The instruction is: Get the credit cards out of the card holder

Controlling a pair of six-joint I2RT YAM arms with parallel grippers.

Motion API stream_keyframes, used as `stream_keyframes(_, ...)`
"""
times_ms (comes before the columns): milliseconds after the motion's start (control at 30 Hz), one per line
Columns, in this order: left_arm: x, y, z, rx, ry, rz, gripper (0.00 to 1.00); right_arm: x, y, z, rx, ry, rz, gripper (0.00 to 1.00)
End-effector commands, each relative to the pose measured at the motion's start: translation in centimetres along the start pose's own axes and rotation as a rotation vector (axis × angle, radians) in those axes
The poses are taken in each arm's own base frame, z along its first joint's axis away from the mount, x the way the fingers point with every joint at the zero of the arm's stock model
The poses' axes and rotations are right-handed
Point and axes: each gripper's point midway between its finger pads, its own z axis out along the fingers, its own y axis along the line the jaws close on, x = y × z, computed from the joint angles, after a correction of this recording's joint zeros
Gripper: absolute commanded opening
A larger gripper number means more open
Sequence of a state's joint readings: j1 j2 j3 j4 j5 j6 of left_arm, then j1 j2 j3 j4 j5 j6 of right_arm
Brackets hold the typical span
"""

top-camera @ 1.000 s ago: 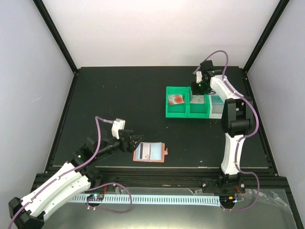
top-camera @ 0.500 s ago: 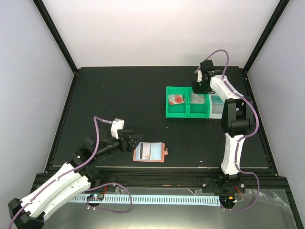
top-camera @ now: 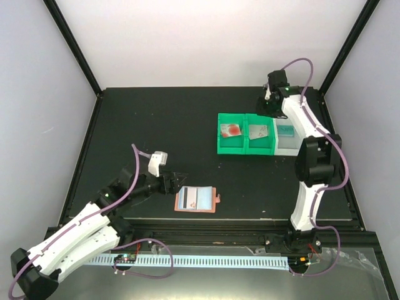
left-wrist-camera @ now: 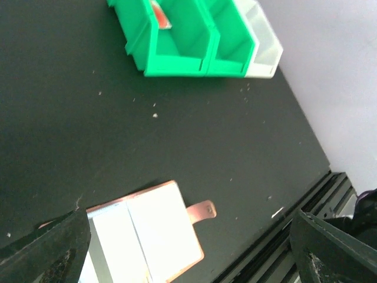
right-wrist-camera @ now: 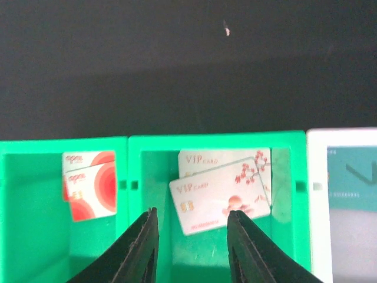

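Glossy plastic credit cards [right-wrist-camera: 221,191], smooth green plastic bins [left-wrist-camera: 177,63], matt black tabletop [top-camera: 162,125], leather-like card holder [top-camera: 195,200]

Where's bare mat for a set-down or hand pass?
Bare: mat left of the bins, beyond the left gripper; also the strip between bins and holder. Crowded: around holder and left gripper; right gripper hangs by the bins' far side.

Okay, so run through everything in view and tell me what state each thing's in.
card holder, lying open flat, snap tab undone.
left green bin, holds two red-and-white cards.
middle green bin, holds two overlapping VIP cards.
white bin, holds a teal card.
left tool, open, empty, near the card holder.
right tool, open, empty, above the middle green bin.
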State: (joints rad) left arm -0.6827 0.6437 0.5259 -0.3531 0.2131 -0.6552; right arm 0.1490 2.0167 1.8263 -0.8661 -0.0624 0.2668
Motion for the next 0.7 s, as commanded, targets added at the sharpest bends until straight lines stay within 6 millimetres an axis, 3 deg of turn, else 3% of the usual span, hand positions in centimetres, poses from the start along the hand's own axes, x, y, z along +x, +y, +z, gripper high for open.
stream_keyframes(0,1.3,0.3,0.1,-0.027,0.095,0.009,0.93,0.6,1.6,-4.5,-0.084,-0.036,0.092,0.35)
stream_keyframes(267,4.2,1.9,1.1,-0.052,0.204,0.011,0.89,6.0,5.3,-8.5,-0.181,-0.014,0.035,0.35)
stream_keyframes(500,5.0,5.2,1.4,-0.185,0.184,-0.007,0.87,12.0,10.9,-11.1,-0.364,-0.018,-0.057,0.35)
stream_keyframes(667,6.6,5.6,2.2,-0.150,0.207,-0.072,0.86,16.5,15.0,-12.9,-0.443,0.004,-0.150,0.34)
